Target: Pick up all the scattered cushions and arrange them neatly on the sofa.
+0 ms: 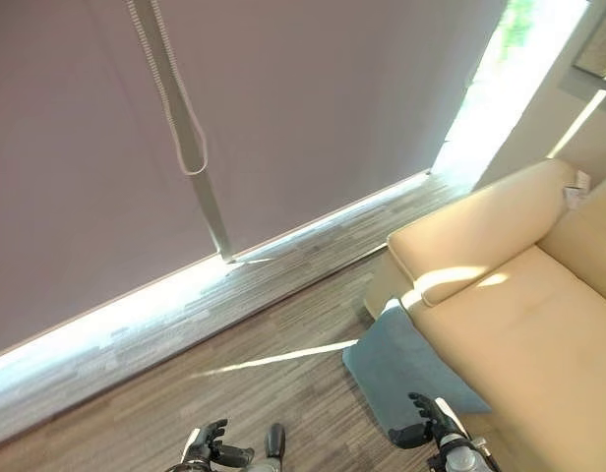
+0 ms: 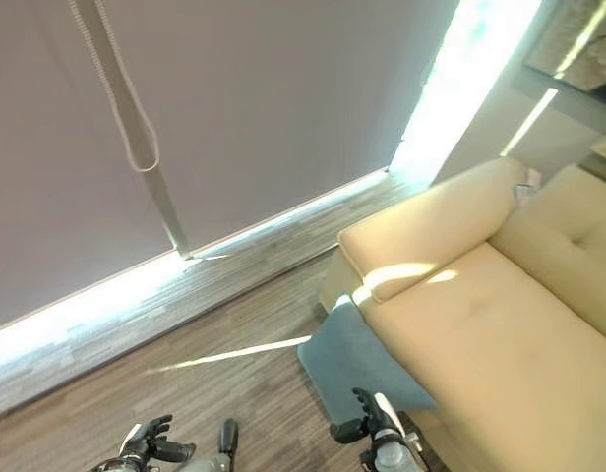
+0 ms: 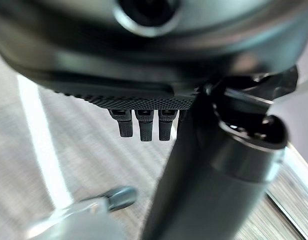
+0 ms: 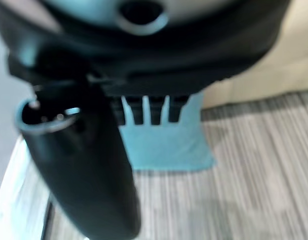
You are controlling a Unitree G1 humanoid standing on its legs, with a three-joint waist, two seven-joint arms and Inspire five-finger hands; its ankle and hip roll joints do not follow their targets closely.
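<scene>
While both hands hang low over wood floor (image 1: 283,393), blue cushion (image 1: 406,364) leans against sofa (image 1: 519,315) front, bottom edge on floor, at 5 o'clock from centre. Right hand (image 1: 426,425) at 5 o'clock, just before cushion, fingers relaxed and spread, holding nothing. Left hand (image 1: 216,447) at 6 o'clock, fingers loosely apart, empty. Grey blind (image 1: 283,108) with looped cord (image 1: 180,108) fills 12 o'clock.

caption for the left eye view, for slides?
Blue cushion leans on the cream sofa; both open hands, left, right, hover low.
</scene>
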